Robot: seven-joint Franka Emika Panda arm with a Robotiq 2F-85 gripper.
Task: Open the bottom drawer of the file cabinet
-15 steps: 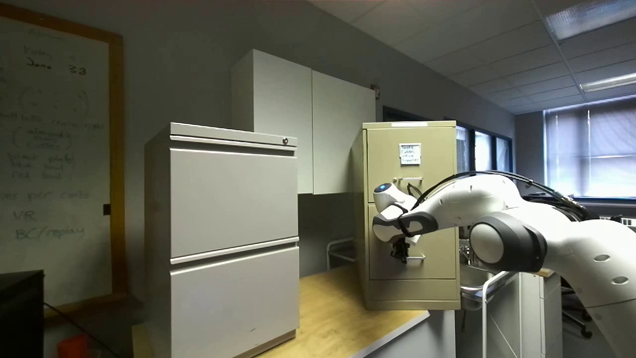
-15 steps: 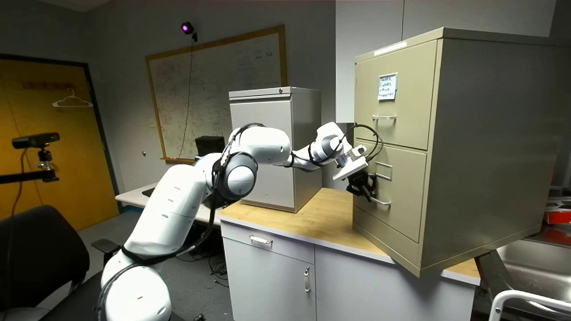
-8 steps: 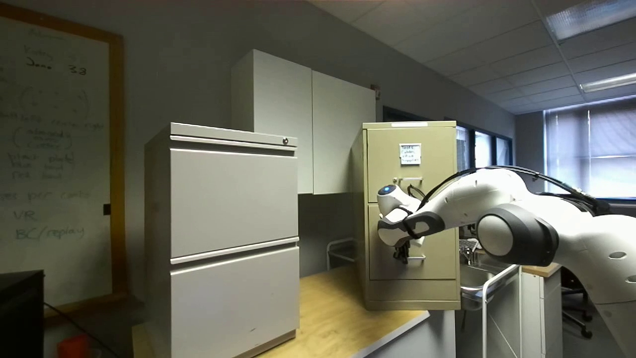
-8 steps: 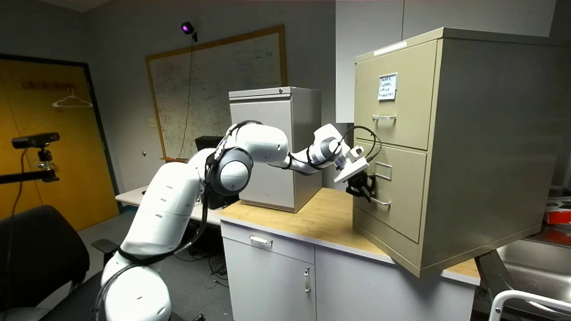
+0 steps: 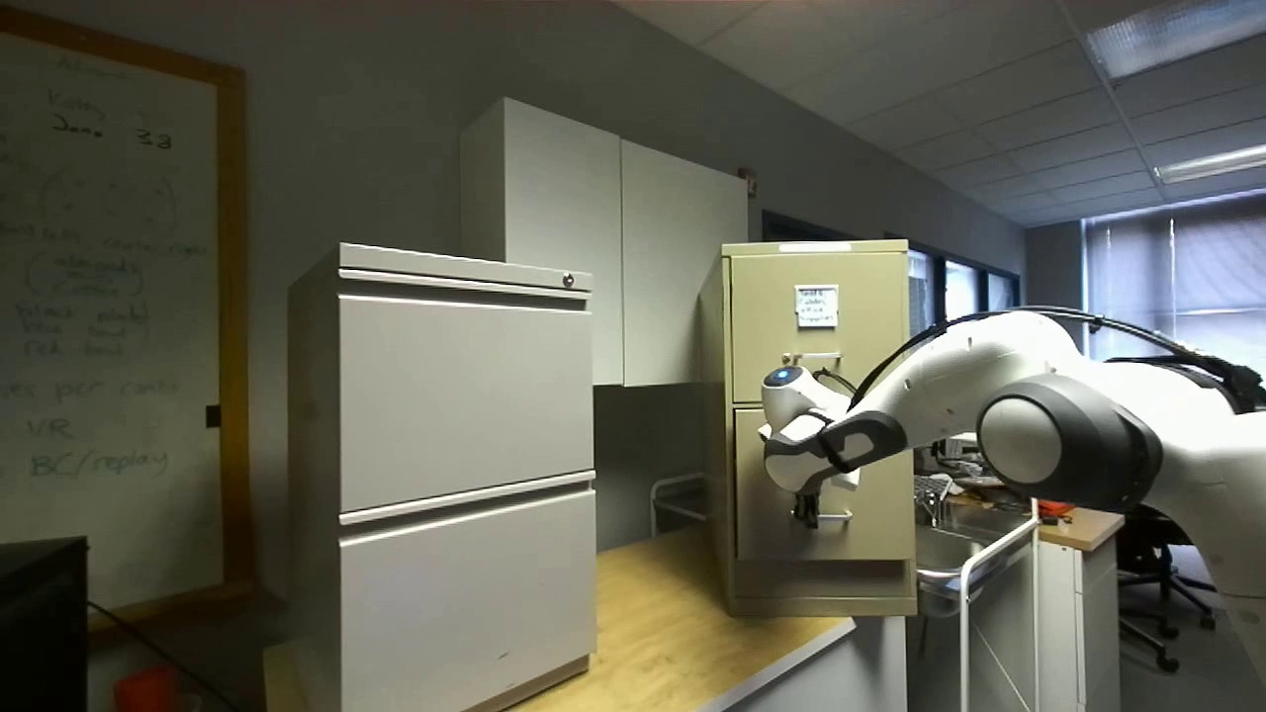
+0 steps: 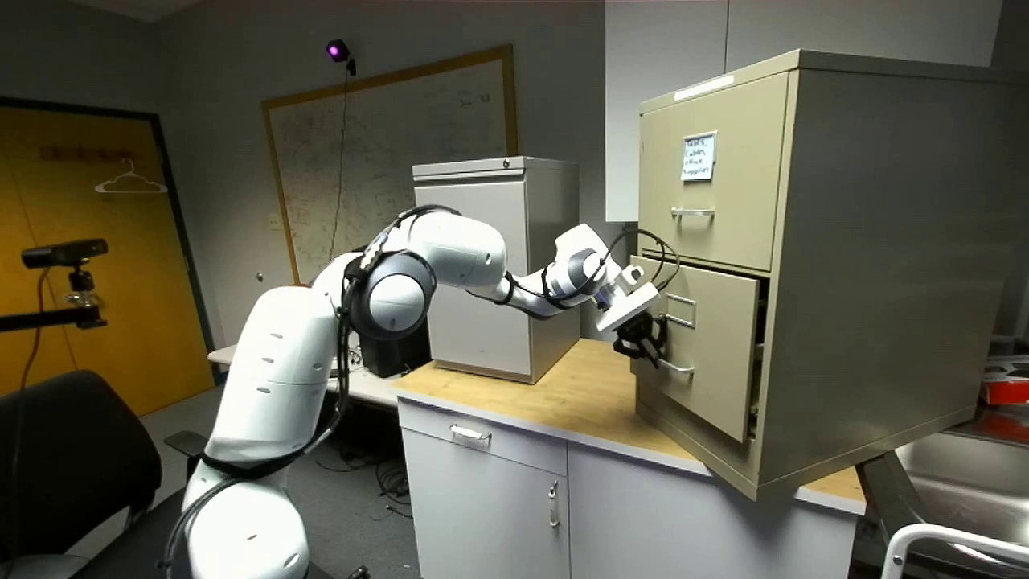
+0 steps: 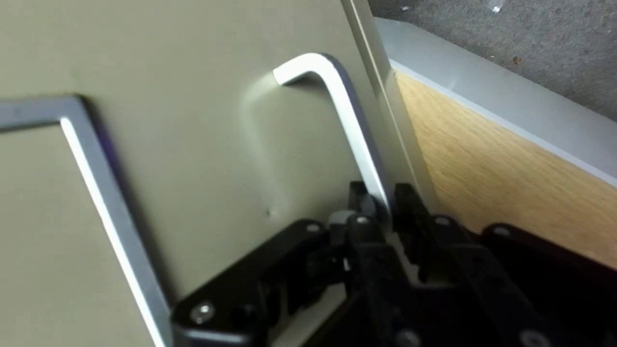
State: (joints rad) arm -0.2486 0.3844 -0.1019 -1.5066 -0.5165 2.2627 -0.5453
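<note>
Though the label (image 6: pixel 698 157) on the tan file cabinet (image 6: pixel 868 257) is fuzzy, looks like "Tools, Cables, office supplies" | whiteboard (image 5: pixel 109 336) says "VR", "BC/replay" | bottom drawer (image 6: pixel 715 354) sits out a bit, cabinet's on the table (image 6: pixel 579 386) | side gap shows only in an exterior view, insides too dim | wrist view: tool (image 7: pixel 381 190) pinched narrow around the handle (image 7: pixel 353 127)

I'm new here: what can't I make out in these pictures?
Inside of the bottom drawer: mostly hidden by its front in both exterior views.
One end of its handle: hidden behind the gripper in the wrist view.
Whiteboard: cut by the left edge in an exterior view, much writing too faint to read.
</note>
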